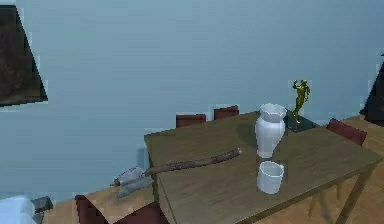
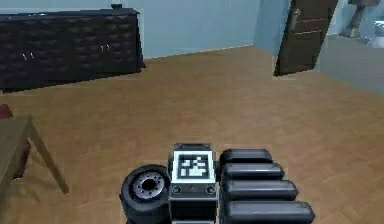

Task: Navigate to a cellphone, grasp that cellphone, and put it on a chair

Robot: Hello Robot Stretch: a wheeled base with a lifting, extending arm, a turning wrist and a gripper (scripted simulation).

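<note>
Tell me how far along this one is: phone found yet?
Early. Done: the table with chairs around it is near. In hand: the search; on the table I make out a vase, cup, axe and statue. Left: finding the cellphone, grasping it, placing it on a chair.

I am looking at both views under soft, even light. In the forward view the wall (image 1: 150, 60) is glowing pale and flat, dimming a little toward its base. The table (image 1: 200, 175) is carrying a faint sheen, the white vase (image 1: 269, 130) and cup (image 1: 270, 177) are shading to grey on one side, and a chair (image 1: 227, 112) behind is reading dark. In the arm side view the floor (image 2: 220, 100) is lying evenly lit, while the cabinet (image 2: 70, 45) and door (image 2: 305, 35) are sitting dim.
</note>
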